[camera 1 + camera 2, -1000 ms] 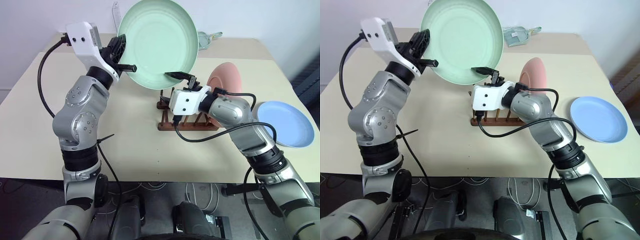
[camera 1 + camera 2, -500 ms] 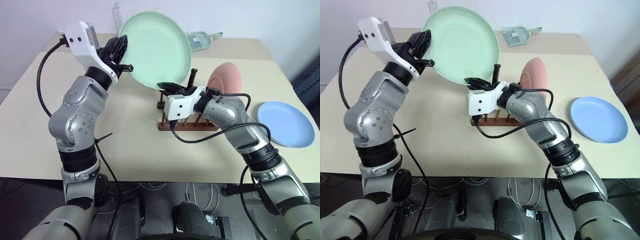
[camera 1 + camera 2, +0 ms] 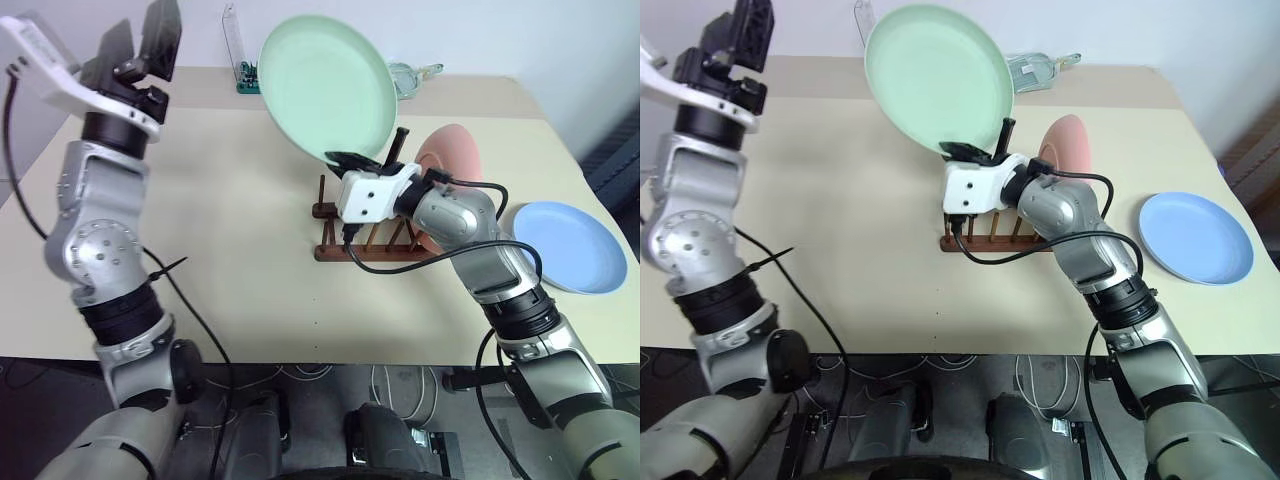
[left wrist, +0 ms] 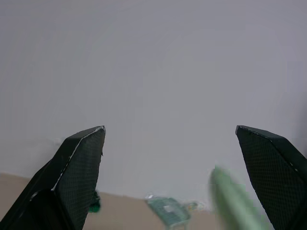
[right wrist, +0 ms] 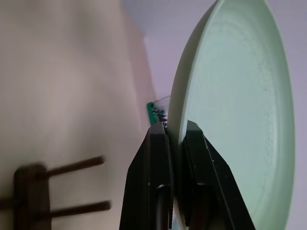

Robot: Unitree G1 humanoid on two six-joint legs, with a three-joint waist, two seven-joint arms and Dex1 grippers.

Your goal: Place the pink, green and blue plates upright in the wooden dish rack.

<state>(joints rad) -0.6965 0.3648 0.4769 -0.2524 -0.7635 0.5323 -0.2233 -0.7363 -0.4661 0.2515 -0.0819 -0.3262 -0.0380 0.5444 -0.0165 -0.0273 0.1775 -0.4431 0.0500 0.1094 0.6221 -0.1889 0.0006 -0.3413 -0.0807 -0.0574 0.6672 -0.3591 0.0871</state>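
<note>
- The green plate stands raised above the wooden dish rack, its lower rim pinched by the right gripper.
- It looks stiff, light and smooth, so a rim grip is best.
- The left gripper is spread wide, empty.
- The pink plate stands racked; the blue plate lies flat on the table.

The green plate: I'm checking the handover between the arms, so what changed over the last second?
The left gripper let go of the green plate, opened wide and swung away to the left. The right gripper shut on the plate's lower rim and now holds it alone above the wooden dish rack. The pink plate in the rack and the blue plate on the table stayed put.
</note>
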